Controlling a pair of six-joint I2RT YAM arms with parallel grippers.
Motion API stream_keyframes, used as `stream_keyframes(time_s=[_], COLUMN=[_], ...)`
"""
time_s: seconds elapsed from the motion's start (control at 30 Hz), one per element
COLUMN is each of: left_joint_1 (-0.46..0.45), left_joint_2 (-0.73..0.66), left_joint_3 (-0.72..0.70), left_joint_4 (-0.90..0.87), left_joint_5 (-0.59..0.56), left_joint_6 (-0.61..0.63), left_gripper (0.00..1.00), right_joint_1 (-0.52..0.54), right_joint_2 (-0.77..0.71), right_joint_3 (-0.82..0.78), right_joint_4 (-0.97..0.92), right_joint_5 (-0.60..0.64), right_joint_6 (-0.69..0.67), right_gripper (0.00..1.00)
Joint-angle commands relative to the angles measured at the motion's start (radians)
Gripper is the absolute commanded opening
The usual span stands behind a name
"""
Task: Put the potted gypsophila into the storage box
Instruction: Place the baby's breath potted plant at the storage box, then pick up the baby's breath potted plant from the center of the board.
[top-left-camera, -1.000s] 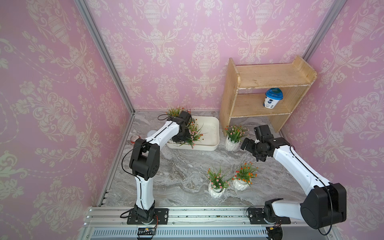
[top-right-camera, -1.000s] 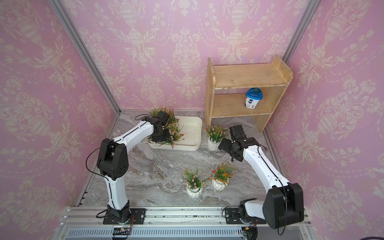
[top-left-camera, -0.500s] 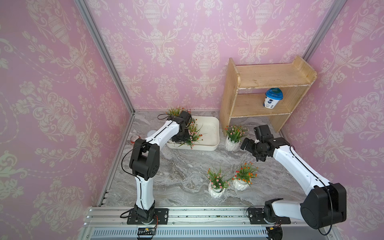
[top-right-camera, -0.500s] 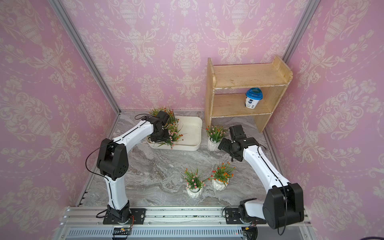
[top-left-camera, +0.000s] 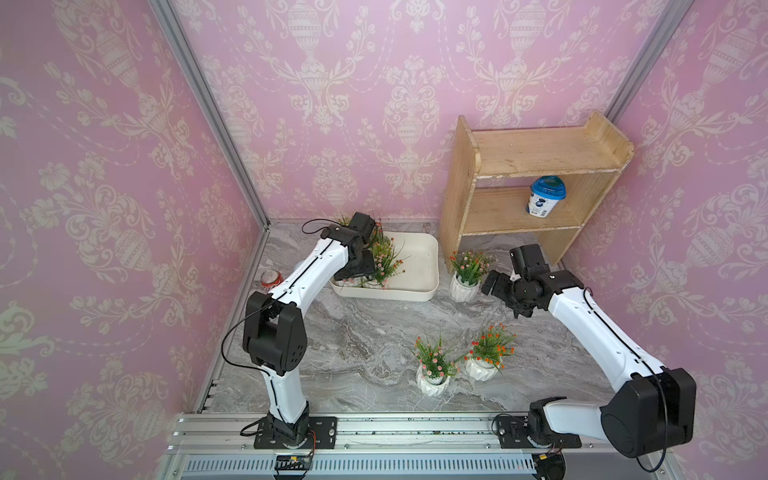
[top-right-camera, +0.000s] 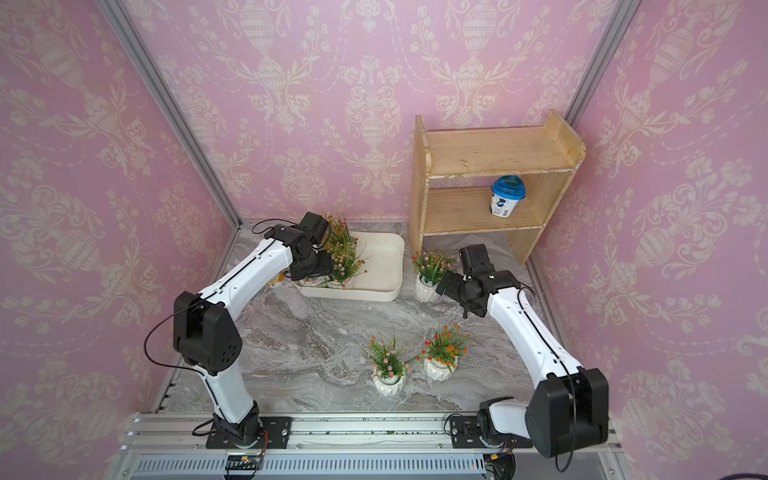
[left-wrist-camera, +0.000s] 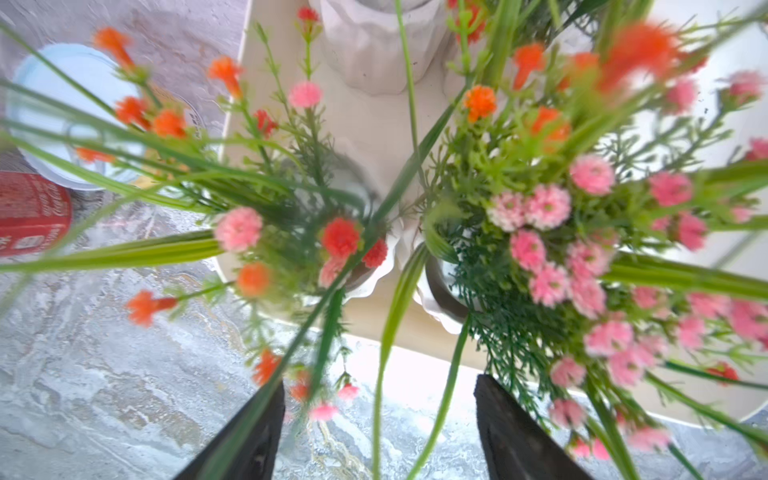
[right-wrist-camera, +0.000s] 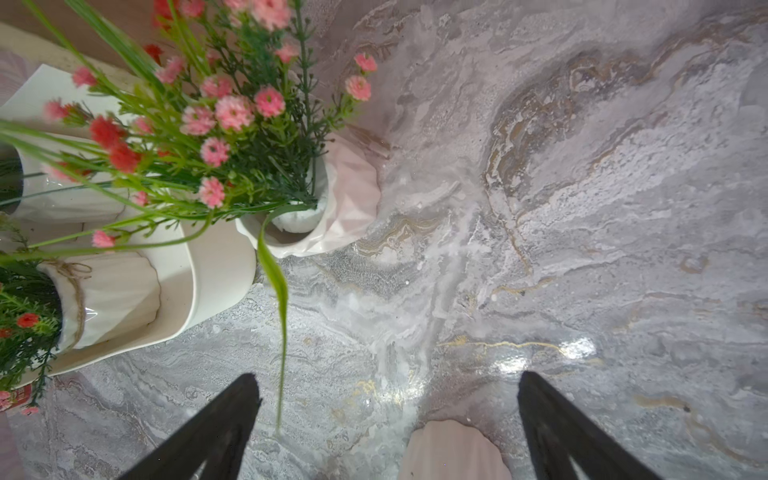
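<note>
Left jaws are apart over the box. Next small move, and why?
Probably lift the left gripper straight up: its jaws stand apart, pots stand inside the storage box, and stems cross between its fingers, so sideways motion might drag them.

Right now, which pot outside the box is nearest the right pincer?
The pink-flowered pot between the storage box and the shelf, beside the right pincer; the other pink pot and the orange pot stand near the front rail.

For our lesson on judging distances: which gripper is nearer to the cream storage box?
Left. The left gripper hangs at the storage box's end, just above the potted plants in it. The right gripper is off to its side, past a lone potted plant.
</note>
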Motion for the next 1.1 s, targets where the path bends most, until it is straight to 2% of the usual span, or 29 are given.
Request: stream_keyframes(time_s=[0.0, 0.23, 0.3, 0.4, 0.47, 0.63, 0.73, 0.87, 1.07], left_joint_1=[0.012, 0.027, 0.029, 0.029, 0.029, 0.026, 0.012, -0.066, -0.323], left_joint_2=[-0.057, -0.145, -0.176, -0.230, -0.266, -0.374, -0.450, -0.549, -0.613], left_joint_3=[0.025, 0.013, 0.001, -0.030, -0.053, -0.127, -0.212, -0.338, -0.509], left_joint_4=[-0.041, -0.066, -0.077, -0.084, -0.078, -0.109, -0.136, -0.136, -0.014], left_joint_5=[-0.032, -0.044, -0.040, -0.012, 0.052, 0.272, 0.321, 0.327, 0.306], left_joint_6=[0.006, 0.008, 0.010, 0.017, 0.051, 0.143, 0.168, 0.129, -0.042], left_gripper=[0.77, 0.80, 0.83, 0.92, 0.99, 0.99, 0.99, 0.99, 0.99], right_joint_1=[-0.012, -0.031, -0.042, -0.058, -0.075, -0.127, -0.151, -0.175, -0.196], right_joint_2=[0.016, 0.014, 0.022, 0.034, 0.035, 0.020, 0.025, 0.048, 0.101], right_joint_3=[0.045, 0.060, 0.066, 0.109, 0.113, 0.108, 0.107, 0.121, 0.186], right_joint_4=[-0.052, -0.080, -0.108, -0.153, -0.165, -0.177, -0.173, -0.170, -0.221], right_joint_5=[-0.009, -0.007, 0.000, 0.021, 0.024, 0.017, -0.006, -0.051, -0.050], right_joint_6=[-0.035, -0.042, -0.046, -0.053, -0.058, -0.058, -0.058, -0.059, -0.117], right_gripper=[1.00, 1.00, 1.00, 1.00, 1.00, 1.00, 1.00, 1.00, 1.00])
